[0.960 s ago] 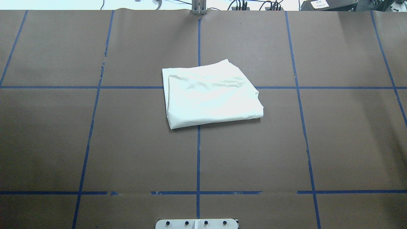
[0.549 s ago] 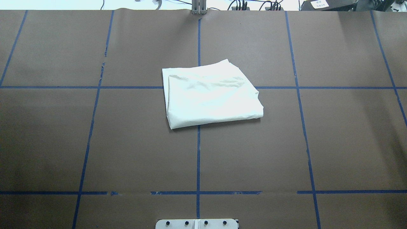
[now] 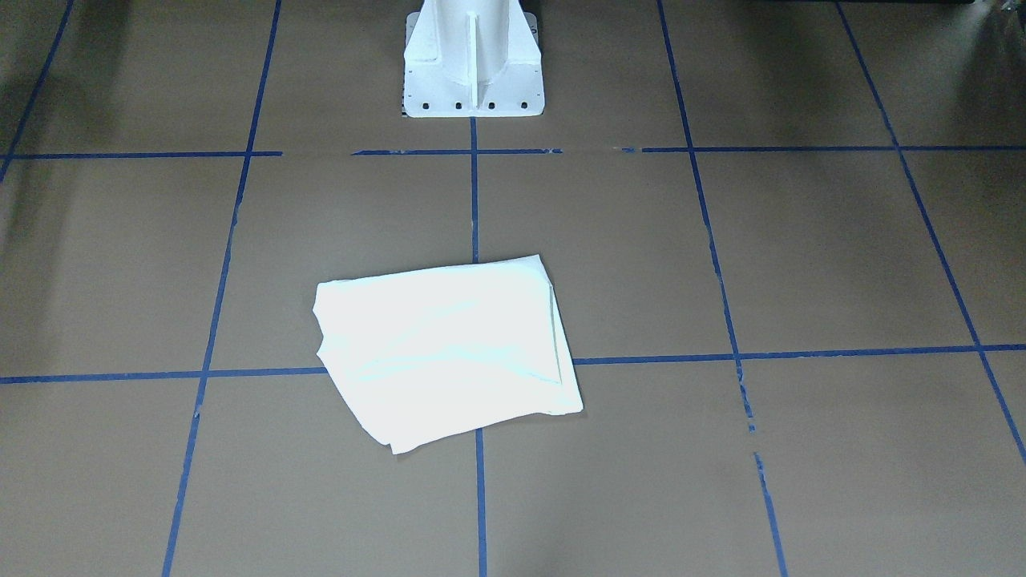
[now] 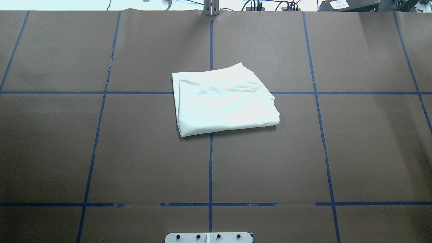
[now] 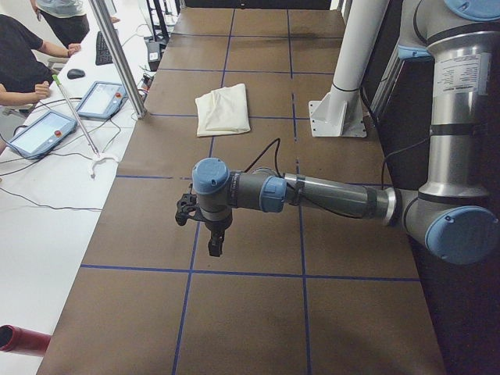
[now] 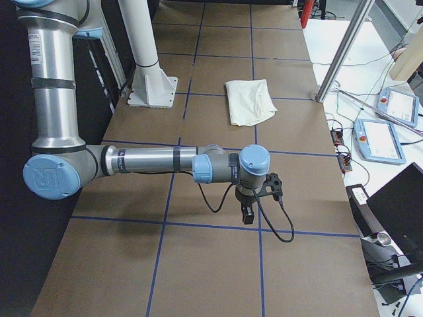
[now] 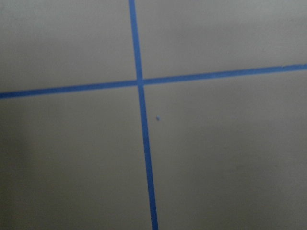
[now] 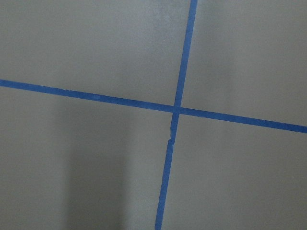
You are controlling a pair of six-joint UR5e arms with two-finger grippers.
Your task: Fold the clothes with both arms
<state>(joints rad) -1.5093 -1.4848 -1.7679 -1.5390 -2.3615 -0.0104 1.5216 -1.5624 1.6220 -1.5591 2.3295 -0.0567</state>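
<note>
Folded T-shirt (image 4: 224, 101) at the table (image 4: 135, 152) centre
Left gripper (image 5: 215, 247), right gripper (image 6: 247, 216) seem to hover well away from it — open or closed, I cannot tell.

One folded cream T-shirt (image 4: 224, 99), two robot arms (image 5: 328, 195), one white pedestal (image 3: 473, 56), two tablets (image 5: 101, 100).

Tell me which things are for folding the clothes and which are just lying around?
For the job:
- folded cream shirt
- left arm and left gripper
- right arm and right gripper

Just lying about:
- white pedestal
- tablet
- metal pole
</note>
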